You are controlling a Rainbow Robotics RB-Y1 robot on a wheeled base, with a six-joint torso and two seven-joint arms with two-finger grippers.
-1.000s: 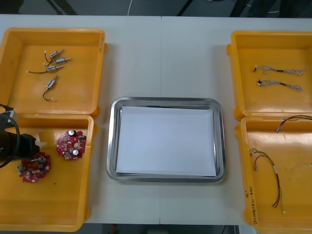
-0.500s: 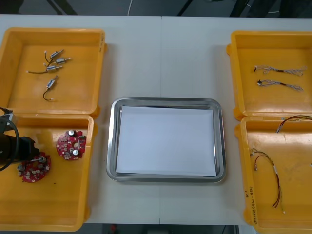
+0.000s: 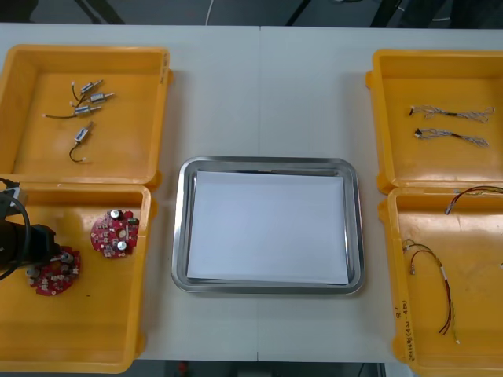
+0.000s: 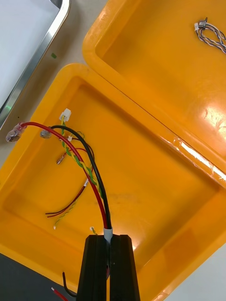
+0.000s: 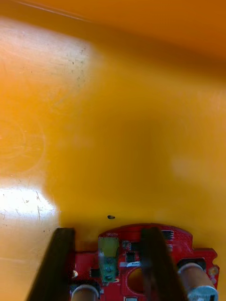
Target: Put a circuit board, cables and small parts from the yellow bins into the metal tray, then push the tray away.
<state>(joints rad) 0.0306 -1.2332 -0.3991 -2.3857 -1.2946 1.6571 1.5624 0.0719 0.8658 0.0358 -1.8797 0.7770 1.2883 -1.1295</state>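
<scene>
**Left gripper** (image 5: 107, 235): low in the near-left yellow bin (image 3: 86, 330), left of the metal tray (image 3: 355, 228). Its fingers stand parted over one side of a round red circuit board (image 3: 55, 272), the one farther from the tray.

**Recommended:** close squarely across the board's rim, clear of the tall components, then lift straight up before crossing to the tray.

**Right gripper** (image 4: 109, 242): over the near-right yellow bin (image 4: 155, 188), right of the tray, clamped on a red and black cable (image 4: 96, 186).
</scene>
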